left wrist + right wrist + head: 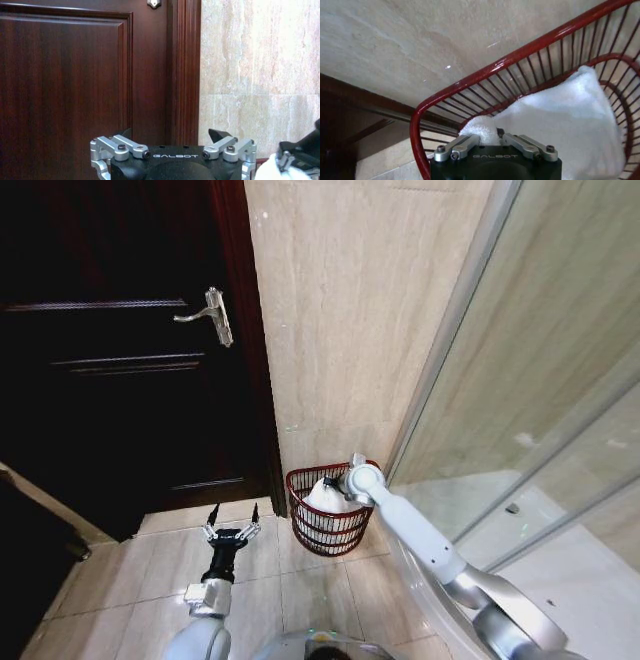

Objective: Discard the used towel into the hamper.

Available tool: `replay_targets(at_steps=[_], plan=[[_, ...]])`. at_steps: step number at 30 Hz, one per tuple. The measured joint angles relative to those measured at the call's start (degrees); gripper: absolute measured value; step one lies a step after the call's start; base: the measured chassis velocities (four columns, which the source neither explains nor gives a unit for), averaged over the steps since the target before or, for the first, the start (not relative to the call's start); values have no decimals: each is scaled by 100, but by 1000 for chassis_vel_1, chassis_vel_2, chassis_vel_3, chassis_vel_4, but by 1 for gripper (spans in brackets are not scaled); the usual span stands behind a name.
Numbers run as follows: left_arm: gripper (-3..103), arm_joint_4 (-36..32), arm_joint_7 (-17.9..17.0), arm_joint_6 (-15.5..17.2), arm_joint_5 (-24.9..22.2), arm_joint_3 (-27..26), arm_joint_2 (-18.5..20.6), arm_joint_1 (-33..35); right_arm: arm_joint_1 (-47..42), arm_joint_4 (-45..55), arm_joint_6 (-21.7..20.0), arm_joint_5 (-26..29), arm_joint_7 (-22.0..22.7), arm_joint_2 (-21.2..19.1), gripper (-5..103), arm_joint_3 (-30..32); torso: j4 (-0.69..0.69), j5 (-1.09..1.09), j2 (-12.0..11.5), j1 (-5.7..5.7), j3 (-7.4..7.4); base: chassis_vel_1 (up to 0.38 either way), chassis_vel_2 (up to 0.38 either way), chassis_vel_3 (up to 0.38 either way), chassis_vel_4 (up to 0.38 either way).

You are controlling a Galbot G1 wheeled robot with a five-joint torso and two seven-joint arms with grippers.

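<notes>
The hamper (300,477), a dark red basket of thin bars, stands on the floor against the beige wall. The white towel (322,501) lies bunched inside it. My right gripper (333,483) reaches over the rim into the basket. In the right wrist view the right gripper (490,133) is shut on a fold of the towel (560,120), inside the hamper's rim (520,52). My left gripper (232,512) hovers open and holding nothing over the floor tiles to the left of the hamper. The left gripper (172,132) faces the door frame.
A dark wooden door (110,380) with a metal handle (210,312) fills the left side. The marble wall (350,310) stands behind the hamper. A glass shower partition (520,380) runs along the right. Beige floor tiles (130,580) lie open at the front left.
</notes>
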Motion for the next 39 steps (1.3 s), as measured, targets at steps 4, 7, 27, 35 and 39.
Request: replay_targets(at_steps=[4,7,27,35,39], plan=[[100,-55,-6,-3,6,-27,-19,47,18,-337,-46,-174,-194,190,4,30,1,0,0,0,0,0,0,0,0],[100,-126,-8,-8,5,-104,-21,87,13,-603,-55,-386,-381,279,4,29,1,0,0,0,0,0,0,0,0],[100,-228,-22,-8,-34,-119,-10,114,-281,308,-598,-409,113,-21,54,110,0,1,0,-1,0,0,0,0,0],[100,-249,-22,-27,-88,-123,5,153,-500,1253,-390,-548,467,-251,86,66,1,1,0,-1,0,0,0,0,0],[100,-238,-20,-39,-115,-123,5,156,-612,1638,-333,-675,497,-351,99,89,1,2,0,-1,0,0,0,0,0]])
